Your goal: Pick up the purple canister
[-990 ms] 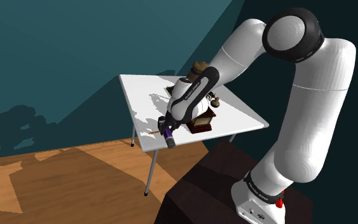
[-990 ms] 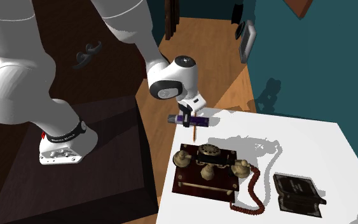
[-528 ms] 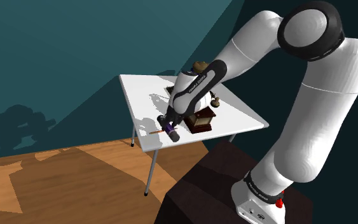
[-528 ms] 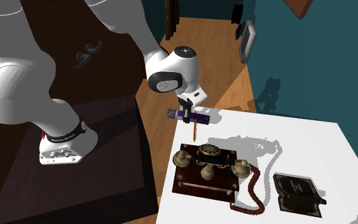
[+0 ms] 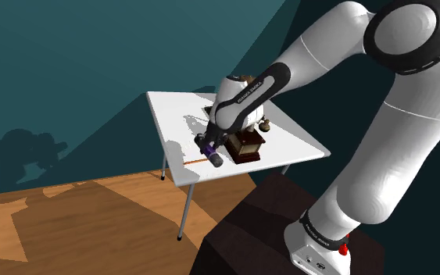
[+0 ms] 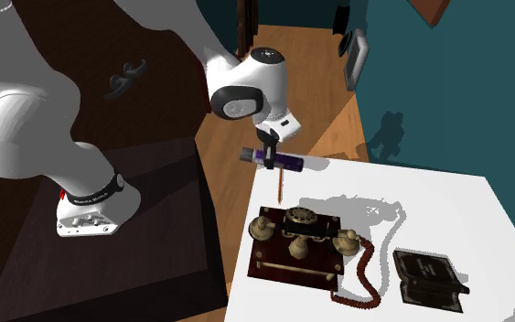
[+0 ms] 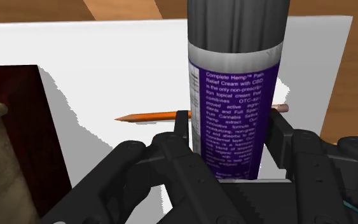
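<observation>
Since your tool point(image 7: 231, 130) is clamped on the purple canister point(image 7: 234, 63) w/ its long axis crosswise btwn the fingers point(image 7: 181, 127), roughly level, just above the desk point(image 7: 95, 57) edge over the pencil point(image 7: 149, 116), lift straight up.

The purple canister point(image 7: 234, 108) hides the middle of the orange pencil point(image 7: 149, 117), and its grey end is cut off. The arm point(image 5: 312, 55) covers only part of the old phone point(image 5: 246, 146).
</observation>
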Action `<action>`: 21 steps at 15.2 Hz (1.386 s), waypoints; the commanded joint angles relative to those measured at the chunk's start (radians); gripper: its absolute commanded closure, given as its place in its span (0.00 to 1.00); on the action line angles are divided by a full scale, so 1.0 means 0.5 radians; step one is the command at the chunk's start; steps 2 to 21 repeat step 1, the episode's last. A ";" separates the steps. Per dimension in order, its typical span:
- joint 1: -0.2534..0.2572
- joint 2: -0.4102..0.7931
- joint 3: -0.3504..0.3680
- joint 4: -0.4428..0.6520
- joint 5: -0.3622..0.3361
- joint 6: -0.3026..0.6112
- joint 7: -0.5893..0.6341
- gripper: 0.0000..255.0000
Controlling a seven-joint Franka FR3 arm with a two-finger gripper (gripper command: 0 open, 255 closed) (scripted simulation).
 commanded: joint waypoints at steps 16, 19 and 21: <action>0.000 -0.018 0.001 -0.001 0.001 -0.017 0.000 1.00; 0.000 -0.018 0.001 -0.001 0.001 -0.017 0.000 1.00; 0.000 -0.018 0.001 -0.001 0.001 -0.017 0.000 1.00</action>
